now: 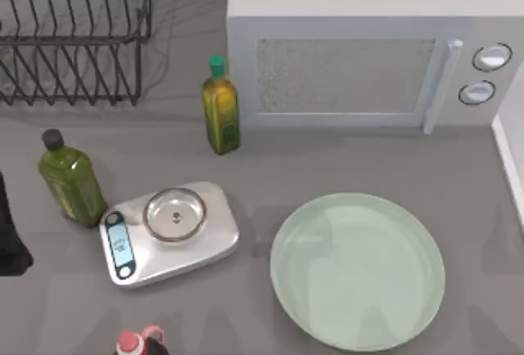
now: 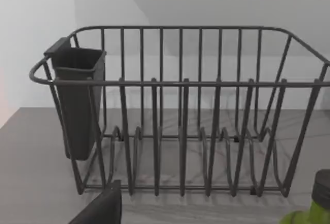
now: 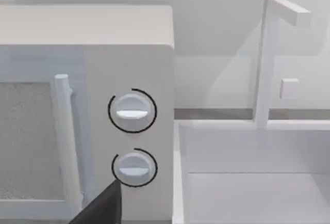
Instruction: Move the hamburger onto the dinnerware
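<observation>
Nearest to us, at the front edge of the table, stands a dark bottle with a red cap [image 1: 131,343]. Just beyond it, toward the right, lies the dinnerware [image 1: 358,269], a large round pale green plate, glossy, with a low raised rim, flat on the matte grey table [image 1: 246,322].

Left of the plate and apart from it sits a kitchen scale [image 1: 209,244], a rounded brushed-metal slab with a small blue display at its near left corner. On its platform rests a small clear glass lid [image 1: 174,213]. Just beside the scale's left end stands a squat green bottle with a black cap [image 1: 70,179]. Our left arm [image 1: 8,236] shows as a dark shape at the table's left edge.

Farther back, a slim olive-oil bottle with a green cap [image 1: 219,108] stands upright, close in front of the microwave [image 1: 344,77], a boxy white unit with a speckled door panel, a bar handle and two round dials.

At the far left is a dark wire dish rack [image 1: 74,36] with a plastic cutlery cup [image 2: 77,100] hung on one end.

A dark wedge of our left gripper [image 2: 100,208] points at the rack; we cannot tell whether it is released or clenched. Our right gripper [image 3: 100,208] faces the microwave's dials and a white basin [image 3: 247,182], and again we cannot tell its state.
</observation>
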Controlling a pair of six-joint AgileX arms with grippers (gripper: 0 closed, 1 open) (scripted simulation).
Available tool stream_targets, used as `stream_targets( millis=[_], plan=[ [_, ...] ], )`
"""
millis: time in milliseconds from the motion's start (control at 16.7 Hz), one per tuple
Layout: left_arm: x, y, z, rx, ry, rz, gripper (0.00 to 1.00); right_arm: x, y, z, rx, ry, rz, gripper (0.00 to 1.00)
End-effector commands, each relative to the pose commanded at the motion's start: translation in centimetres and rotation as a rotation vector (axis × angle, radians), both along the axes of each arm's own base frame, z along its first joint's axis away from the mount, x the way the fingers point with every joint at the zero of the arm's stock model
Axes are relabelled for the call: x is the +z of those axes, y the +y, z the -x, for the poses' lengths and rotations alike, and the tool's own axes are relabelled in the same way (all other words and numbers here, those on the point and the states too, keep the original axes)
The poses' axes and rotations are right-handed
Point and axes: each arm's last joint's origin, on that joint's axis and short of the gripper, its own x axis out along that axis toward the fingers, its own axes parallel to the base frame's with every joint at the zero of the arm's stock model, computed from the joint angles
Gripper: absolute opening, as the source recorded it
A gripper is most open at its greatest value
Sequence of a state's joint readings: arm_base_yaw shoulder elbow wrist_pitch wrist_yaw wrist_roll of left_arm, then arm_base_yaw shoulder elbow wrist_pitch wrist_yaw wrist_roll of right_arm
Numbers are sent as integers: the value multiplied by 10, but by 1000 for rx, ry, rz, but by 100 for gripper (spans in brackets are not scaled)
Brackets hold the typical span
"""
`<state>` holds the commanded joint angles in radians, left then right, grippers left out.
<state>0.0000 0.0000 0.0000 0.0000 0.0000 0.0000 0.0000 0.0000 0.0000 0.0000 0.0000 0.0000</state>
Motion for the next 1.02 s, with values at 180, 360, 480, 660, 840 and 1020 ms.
stream_targets(
  millis=[180,360,480,660,840,1020],
  plan=[
    [0,0,0,0,0,0,100,1,0,0,0,15,12,100],
    [0,0,0,0,0,0,100,8,0,-2,8,129,102,100],
    [0,0,0,0,0,0,100,14,1,-7,33,270,199,100],
    [0,0,0,0,0,0,100,18,2,-21,122,559,369,100],
    [0,0,0,0,0,0,100,17,4,-39,277,873,533,100],
    [0,0,0,0,0,0,100,14,6,-59,467,1127,663,100]
  ],
)
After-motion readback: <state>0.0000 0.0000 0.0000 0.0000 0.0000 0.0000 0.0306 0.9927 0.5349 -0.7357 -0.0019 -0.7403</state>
